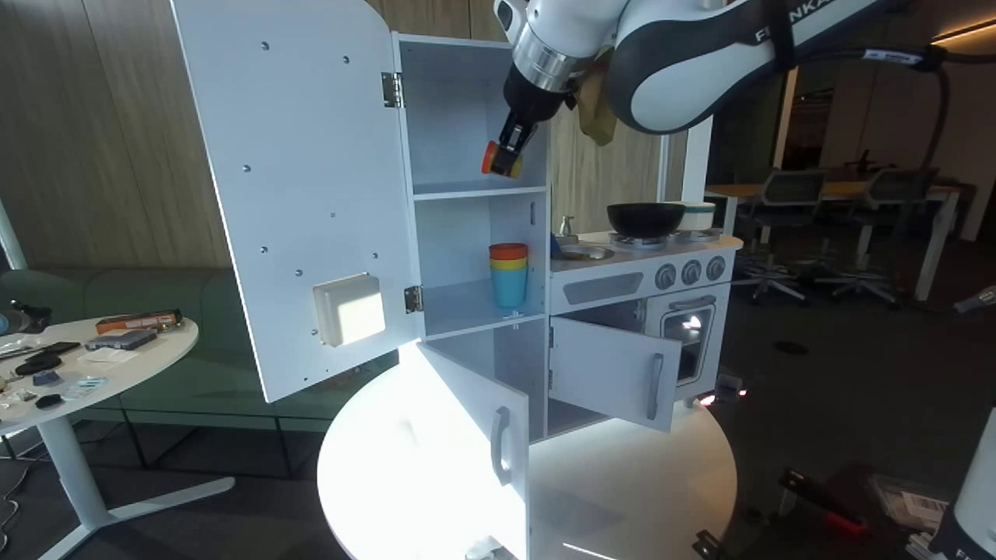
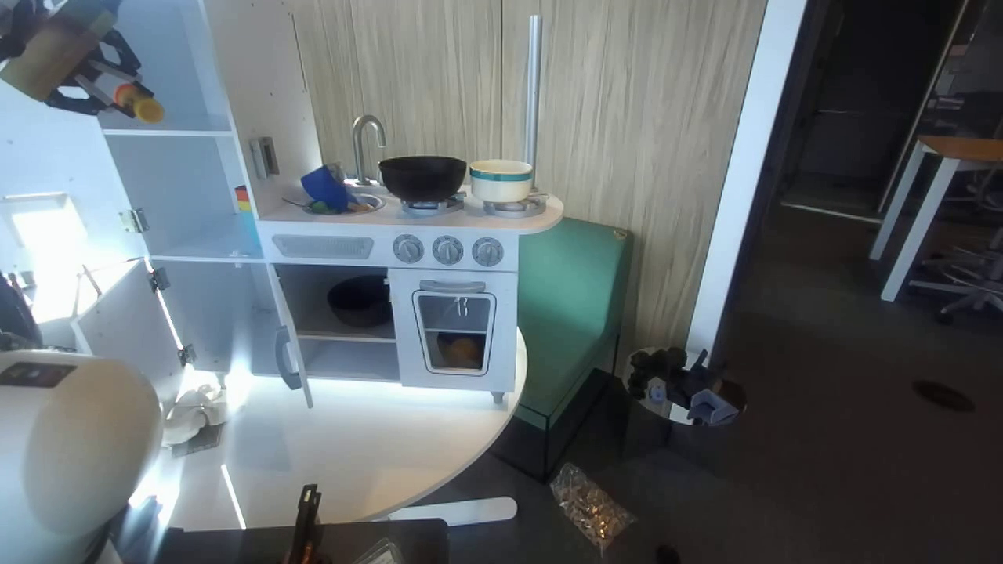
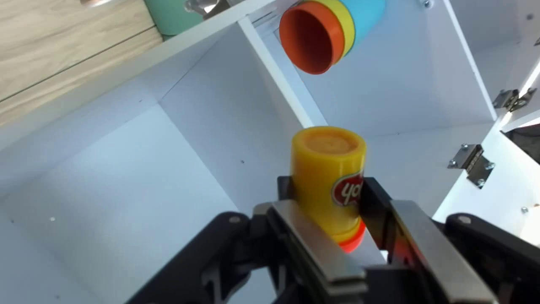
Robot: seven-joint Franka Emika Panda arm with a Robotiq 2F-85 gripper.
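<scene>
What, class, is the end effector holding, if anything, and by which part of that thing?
The end effector holds a yellow tub by opposite sides of its body, not by its orange-red lid.

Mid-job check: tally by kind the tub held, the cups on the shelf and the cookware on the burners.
Yellow tub in the gripper: 1
Nested cups showing on the shelf: 3
Black pan and white pot, cookware on the burners: 2
Total: 6
</scene>
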